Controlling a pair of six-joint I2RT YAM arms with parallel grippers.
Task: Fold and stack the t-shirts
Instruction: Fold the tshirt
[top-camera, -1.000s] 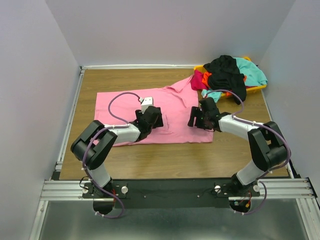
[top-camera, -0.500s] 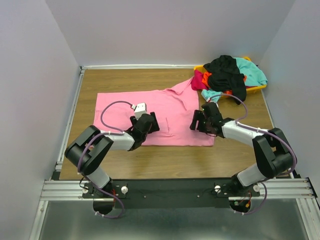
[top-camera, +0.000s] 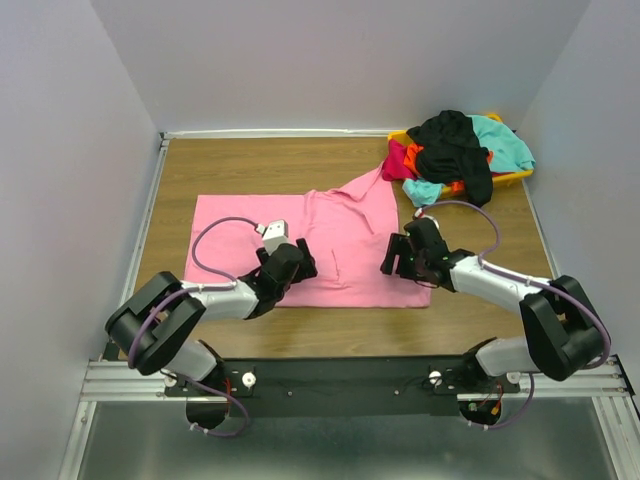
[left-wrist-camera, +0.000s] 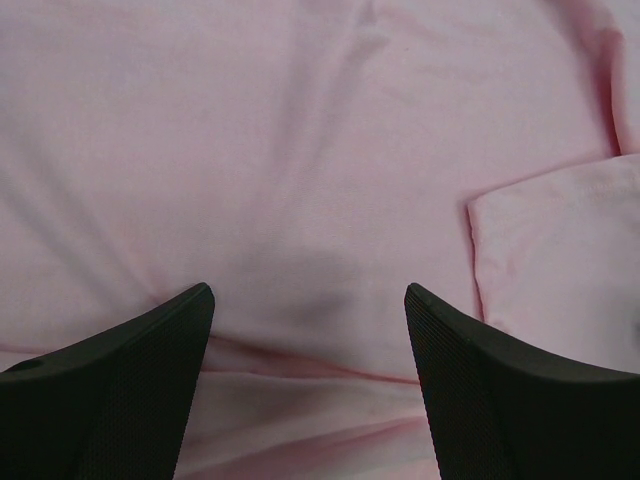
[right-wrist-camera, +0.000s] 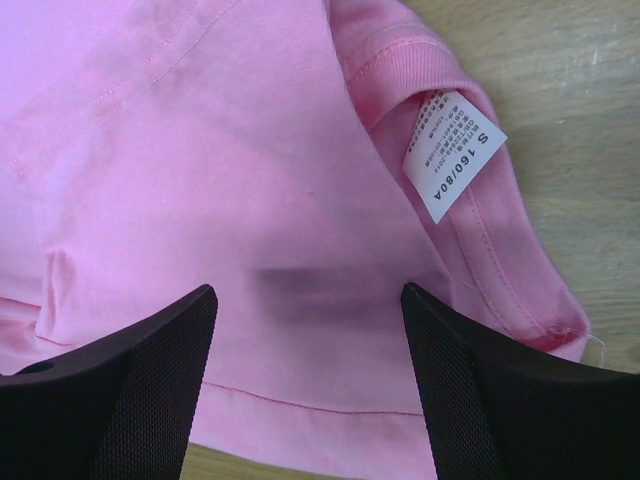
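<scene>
A large bright pink t-shirt (top-camera: 340, 225) lies spread flat on the wooden table (top-camera: 250, 160). Over its near part hovers my left gripper (top-camera: 303, 268), open, with wrinkled pink cloth (left-wrist-camera: 300, 150) under the jaws and nothing between them (left-wrist-camera: 308, 292). My right gripper (top-camera: 389, 262) is open above the shirt's near right corner. Its wrist view shows the gripper (right-wrist-camera: 307, 290) over the hem, close to the collar (right-wrist-camera: 490, 250) and a white size label (right-wrist-camera: 452, 152). Other t-shirts sit heaped at the back right: black (top-camera: 455, 140), teal (top-camera: 508, 142), orange-red (top-camera: 422, 157) and magenta (top-camera: 397, 160).
The heap rests in a yellow bin (top-camera: 516, 176) in the back right corner. White walls close in the table on the left, back and right. Bare wood (top-camera: 330, 325) runs between the shirt's near hem and the arm bases.
Both grippers have drawn back toward the near edge of the pink shirt, staying open. The shirt's near hem now lies slightly closer to the bases.
</scene>
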